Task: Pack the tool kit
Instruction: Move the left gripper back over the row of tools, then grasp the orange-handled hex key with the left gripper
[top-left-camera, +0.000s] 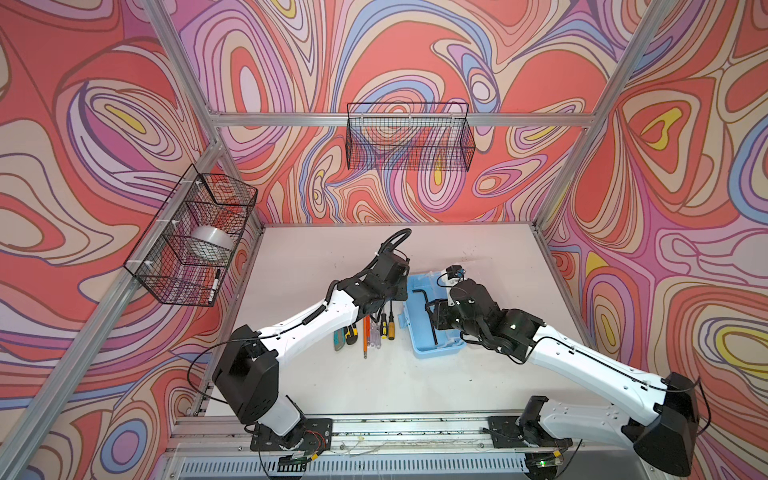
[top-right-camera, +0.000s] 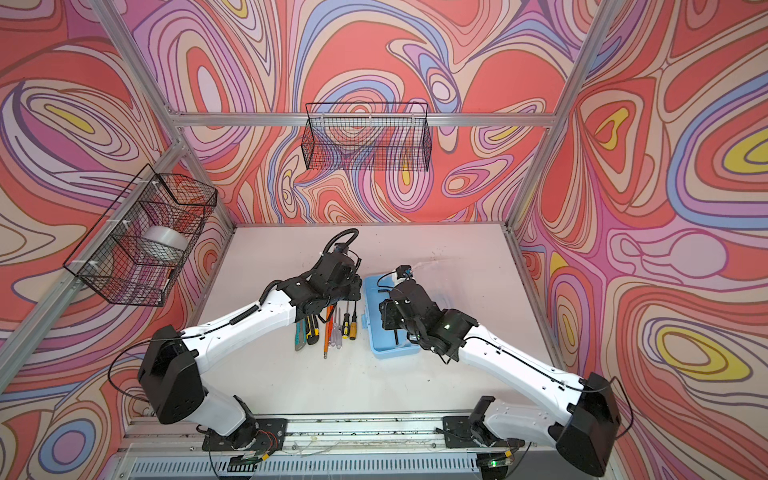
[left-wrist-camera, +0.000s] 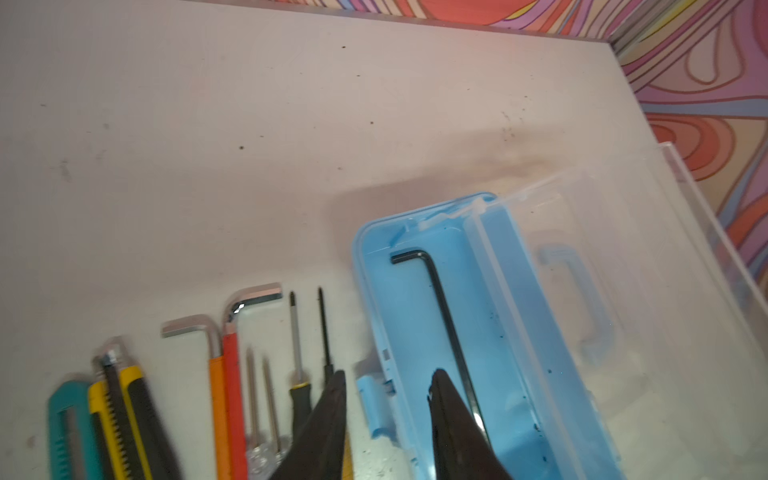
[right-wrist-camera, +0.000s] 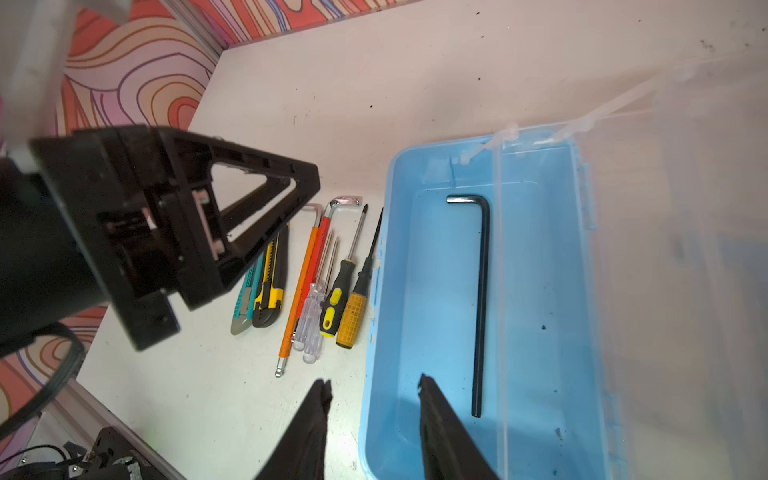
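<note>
open tool kit, both grippers slack in the air

the tool kit (right-wrist-camera: 436, 291), a light-blue box, lies open on the table. both grippers hang high above the table. the left gripper (left-wrist-camera: 387, 376) is released and empty, both fingers high up on the tools' side of the box. the right gripper (right-wrist-camera: 374, 380) is part open high above the inside of the box, with nothing pinched. a black hex key (right-wrist-camera: 482, 299) lies flat inside the box, well below both grippers. the other tools lie in a row just beside the box: knives (right-wrist-camera: 270, 282), orange and red hex keys (right-wrist-camera: 305, 270), screwdrivers (right-wrist-camera: 334, 299).

in both top views the left arm (top-left-camera: 307, 322) and right arm (top-left-camera: 582, 357) hide the fingertips. the clear lid (left-wrist-camera: 623, 270) is folded back and shows only faintly. the left wrist view is blurred and cuts off the tool handles.

the table (top-left-camera: 374, 386) is white and scuffed. walls (top-left-camera: 415, 50) with red, pink and blue swirls surround it, and two black wire baskets (top-left-camera: 409, 137) hang on a metal frame (top-left-camera: 332, 119).
</note>
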